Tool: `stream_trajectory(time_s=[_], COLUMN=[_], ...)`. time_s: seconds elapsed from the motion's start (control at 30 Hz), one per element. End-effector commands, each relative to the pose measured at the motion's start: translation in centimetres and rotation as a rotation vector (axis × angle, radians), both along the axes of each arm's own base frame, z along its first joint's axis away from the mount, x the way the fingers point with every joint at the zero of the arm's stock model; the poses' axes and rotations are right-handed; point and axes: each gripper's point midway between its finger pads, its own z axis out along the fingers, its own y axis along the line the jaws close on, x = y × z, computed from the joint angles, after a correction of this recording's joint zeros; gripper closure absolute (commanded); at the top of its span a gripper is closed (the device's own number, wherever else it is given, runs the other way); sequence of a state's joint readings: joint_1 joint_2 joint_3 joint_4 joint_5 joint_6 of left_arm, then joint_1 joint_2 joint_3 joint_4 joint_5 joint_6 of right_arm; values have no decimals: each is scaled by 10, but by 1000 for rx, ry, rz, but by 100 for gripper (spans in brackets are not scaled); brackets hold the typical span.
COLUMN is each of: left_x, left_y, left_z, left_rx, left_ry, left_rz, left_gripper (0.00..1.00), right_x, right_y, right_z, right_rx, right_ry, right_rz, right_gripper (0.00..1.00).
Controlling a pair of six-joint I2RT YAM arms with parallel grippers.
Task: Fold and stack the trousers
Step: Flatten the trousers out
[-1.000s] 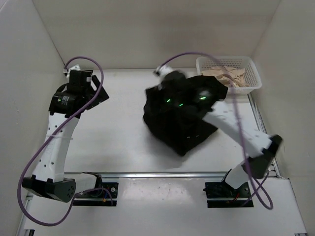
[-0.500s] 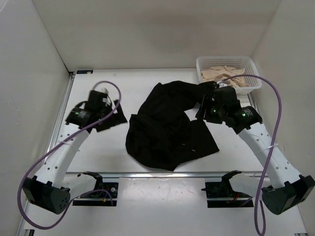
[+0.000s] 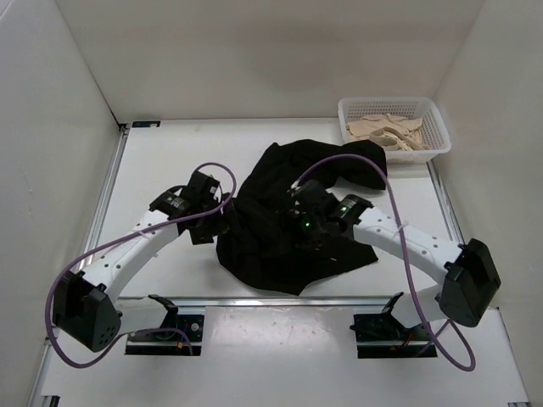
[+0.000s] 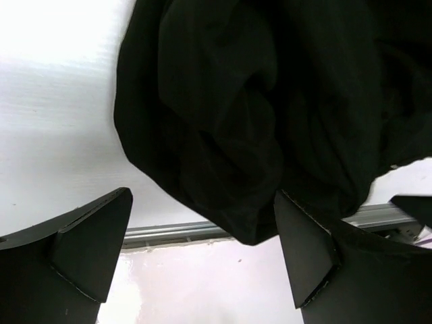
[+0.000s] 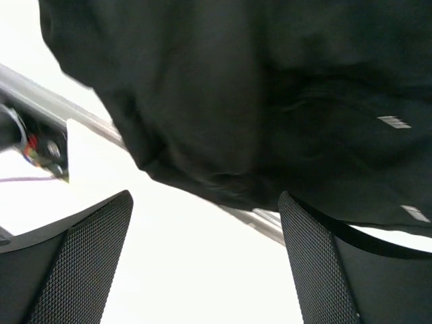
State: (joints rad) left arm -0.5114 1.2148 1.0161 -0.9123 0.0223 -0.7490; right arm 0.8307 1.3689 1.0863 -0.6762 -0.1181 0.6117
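With the trousers [image 3: 280, 174] heaped on the counter [image 3: 161, 161], the left end effector [image 4: 202, 233] and right end effector [image 5: 206, 233] are held released over the fabric, presumably so an edge can be grasped.

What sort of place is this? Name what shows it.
Probably a robotics lab test cell: plain white panel walls box in a white table, white robot arms are mounted at a metal rail, and crumpled black fabric trousers lie near a white plastic mesh basket.
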Motion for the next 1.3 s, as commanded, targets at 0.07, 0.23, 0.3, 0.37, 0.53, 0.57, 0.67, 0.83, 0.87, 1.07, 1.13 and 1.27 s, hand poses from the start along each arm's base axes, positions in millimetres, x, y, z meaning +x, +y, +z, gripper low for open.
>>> stream_trajectory(time_s=[0.07,0.23,0.3,0.37,0.53,0.57,0.67,0.83,0.87,1.07,1.13,1.27], left_x=[-17,-25,-23,-21,-17,-15,-15,-14,-8,-8,-14,-47], left_y=[-16,-15,-16,-20,-21,-23,-23,-15,-12,-16,-29,-59], left_z=[-24,-43,-48,-51,-58,-55,-57,-27,-11,28,28,16], left_rx=[-58,-55,-48,-40,-14,-19,-14,-49,-54,-74,-88,-107], left_ry=[46,77,89,95,103,95,103,20,-30,-95,-80,9], left_rz=[-62,-46,-45,-62,-61,-62,-61,-48,-39,-90,-150,-248], left_gripper=[3,4,7,12,72,72,90,90,90,76,34,0], right_x=[-19,-11,-7,-4,6,6,14,47,50,81,93,113], right_y=[29,30,29,28,20,20,9,-51,-62,-102,-110,-114], right_z=[-14,-44,-50,-54,-40,-39,-25,22,35,77,77,70], right_rx=[-49,-121,-141,-157,-187,-188,-219,-297,-282,-266,-278,-229], right_ry=[-34,-36,-43,-47,-92,-92,-135,-261,-295,-415,-414,-356], right_rz=[84,46,37,20,-34,-34,-61,-222,-248,-393,-429,-424], right_gripper=[8,27,39,69,100,100,100,100,100,100,100,100])
